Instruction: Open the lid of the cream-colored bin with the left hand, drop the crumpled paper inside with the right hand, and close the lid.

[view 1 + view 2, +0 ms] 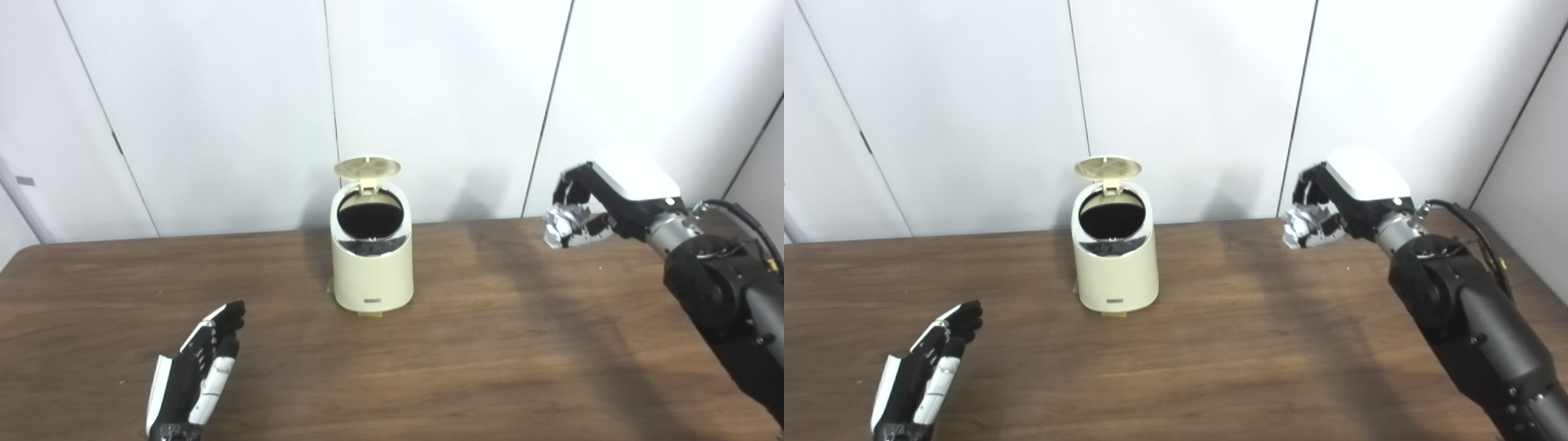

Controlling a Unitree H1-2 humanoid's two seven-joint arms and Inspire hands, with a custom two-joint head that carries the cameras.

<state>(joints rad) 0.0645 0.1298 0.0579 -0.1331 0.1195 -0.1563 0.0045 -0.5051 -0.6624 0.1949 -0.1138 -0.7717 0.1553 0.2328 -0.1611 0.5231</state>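
Cream-colored bin point(372, 257) standing upright near the middle of a brown wooden table point(490, 355), closer to the far edge and the white panelled wall point(441, 92). Its body is a rounded cylinder with a slanted top; a shiny metallic band rims the dark round opening. The lid point(367, 166), a ribbed cream disc, is tipped up on a hinge at the back, so the bin stands open. A small dark label on the lower front is too small to read, and the interior shows only as black.

Right hand point(582, 211) raised above the table, well to the right of the bin, its fingers closed around the crumpled paper point(562, 225), a whitish-grey wad partly covered by those fingers. The right arm is cut off by the picture's edge.

Left hand point(202, 364) near the table's front left, well apart from the bin, holding nothing, its fingers extended and close together, pointing toward the wall. Its wrist is cut off at the bottom edge; whether it touches the tabletop cannot be told.
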